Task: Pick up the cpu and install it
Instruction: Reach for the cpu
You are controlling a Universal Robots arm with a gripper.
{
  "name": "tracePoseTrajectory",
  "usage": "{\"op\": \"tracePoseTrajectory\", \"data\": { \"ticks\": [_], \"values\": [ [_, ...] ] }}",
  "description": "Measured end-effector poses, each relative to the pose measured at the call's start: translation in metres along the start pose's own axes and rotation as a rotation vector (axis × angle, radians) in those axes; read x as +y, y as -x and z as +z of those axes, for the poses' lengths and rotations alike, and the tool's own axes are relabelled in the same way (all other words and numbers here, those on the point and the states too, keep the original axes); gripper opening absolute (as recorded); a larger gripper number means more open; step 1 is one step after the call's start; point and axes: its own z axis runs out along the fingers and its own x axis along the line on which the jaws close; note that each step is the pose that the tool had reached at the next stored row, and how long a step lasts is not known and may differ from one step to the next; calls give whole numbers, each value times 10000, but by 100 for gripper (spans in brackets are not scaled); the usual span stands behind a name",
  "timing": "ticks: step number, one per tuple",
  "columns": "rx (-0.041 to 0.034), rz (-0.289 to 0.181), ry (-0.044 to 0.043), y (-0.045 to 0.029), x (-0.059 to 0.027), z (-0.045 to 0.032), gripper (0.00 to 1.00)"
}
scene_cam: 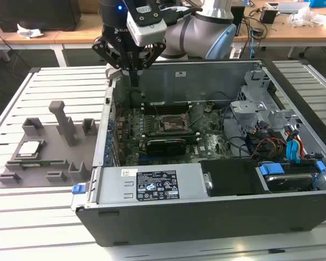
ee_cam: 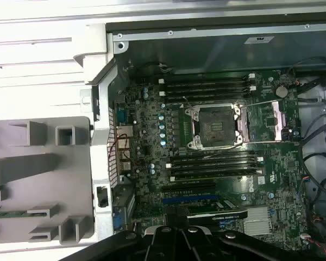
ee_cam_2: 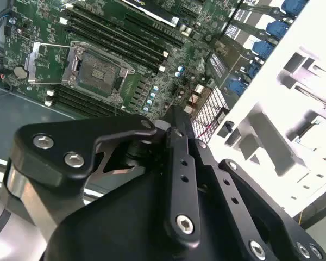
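From the exterior view: the gripper (scene_cam: 135,81) poised over the far wall of the open computer case (scene_cam: 206,220), jaws drawn together, nothing between them. Well apart from it, toward the exterior view's left, the cpu (scene_cam: 30,148), lying flat in a shallow recess of the grey fixture (scene_cam: 49,163) on the slatted surface (scene_cam: 49,87). Silvery plate facing up. Square, so no long axis to speak of; edges roughly in line with the fixture's own. Untouched, not yet picked up.

Inside the case, the green motherboard (scene_cam: 206,142), with the socket (scene_cam: 171,124) near its middle. Along the near side, a metal power supply (scene_cam: 152,185) bearing a label. Toward the exterior view's right, blue and orange cables (scene_cam: 293,149) beside a drive bay.

In the first wrist view, looking straight down into the case: the socket (ee_cam: 214,126) uncovered and empty, its load plate (ee_cam: 266,119) swung open just beside it, and memory slots (ee_cam: 206,84) on two sides. Harder to make out from the exterior view. Also part of the fixture (ee_cam: 38,163) beyond the case wall.

In the second wrist view: a close look at the black fingers (ee_cam_2: 176,163), pressed together, with the open socket (ee_cam_2: 98,70) on the board beyond them.
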Motion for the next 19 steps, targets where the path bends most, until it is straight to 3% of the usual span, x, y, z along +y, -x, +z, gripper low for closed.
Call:
{"op": "tracePoseTrajectory", "data": {
  "ticks": [14, 19],
  "values": [
    [0, 0, 0, 0, 0, 0, 11],
    [0, 1, 0, -64, -5, -2, 11]
  ]
}}
